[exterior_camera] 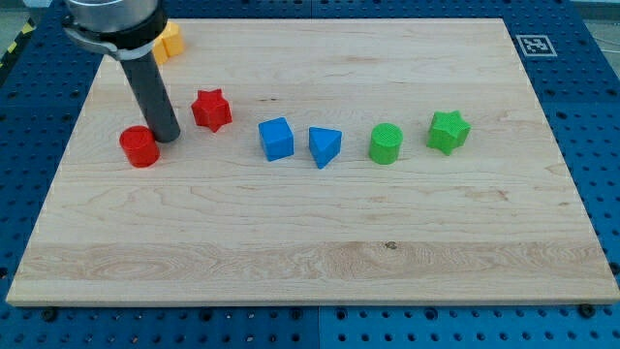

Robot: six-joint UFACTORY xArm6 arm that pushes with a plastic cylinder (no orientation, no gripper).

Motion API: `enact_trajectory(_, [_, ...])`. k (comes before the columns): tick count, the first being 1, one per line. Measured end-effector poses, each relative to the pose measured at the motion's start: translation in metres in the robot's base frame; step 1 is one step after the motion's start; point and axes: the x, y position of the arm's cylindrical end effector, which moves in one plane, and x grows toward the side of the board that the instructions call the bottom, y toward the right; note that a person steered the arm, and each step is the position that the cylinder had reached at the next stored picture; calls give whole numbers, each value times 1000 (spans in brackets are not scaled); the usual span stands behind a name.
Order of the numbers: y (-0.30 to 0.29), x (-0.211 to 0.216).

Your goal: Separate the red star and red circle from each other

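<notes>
A pale wooden bench (pixel 310 252) is seen lying on a blue perforated surface (pixel 601 145), with a small black-and-white marker (pixel 534 44) set at the bench's top right corner. The dark straight rod is seen descending from the view's top left, and my tip (pixel 166 137) is placed in the gap between the two red blocks. The red circle, a short plastic cylinder (pixel 139 146), is found just beside the tip at about eight o'clock; whether it is touched cannot be told. The red star-shaped plastic block (pixel 211 110) is found near the tip at about two o'clock, clearly apart from it. No gripper is carried by this arm, so no open or closed state can be told.

At three o'clock from the star, a row is formed by a blue plastic cube (pixel 276 139), a blue plastic triangular block (pixel 325 146), a green plastic cylinder (pixel 386 143) and a green plastic star (pixel 449 131). A yellow-orange block (pixel 170 41), its shape hidden, is partly covered by the arm at the bench's top left.
</notes>
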Motion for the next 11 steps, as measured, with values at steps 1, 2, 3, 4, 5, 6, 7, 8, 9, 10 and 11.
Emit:
enact_trajectory(1, [-3,21])
enact_trajectory(2, [1,33])
enact_trajectory(3, [17,23])
enact_trajectory(4, [35,6])
enact_trajectory(5, [44,-18])
enact_trajectory(6, [44,-43])
enact_trajectory(7, [43,-57])
enact_trajectory(8, [43,-71])
enact_trajectory(9, [44,-95])
enact_trajectory(10, [49,-115])
enact_trajectory(11, [57,-125])
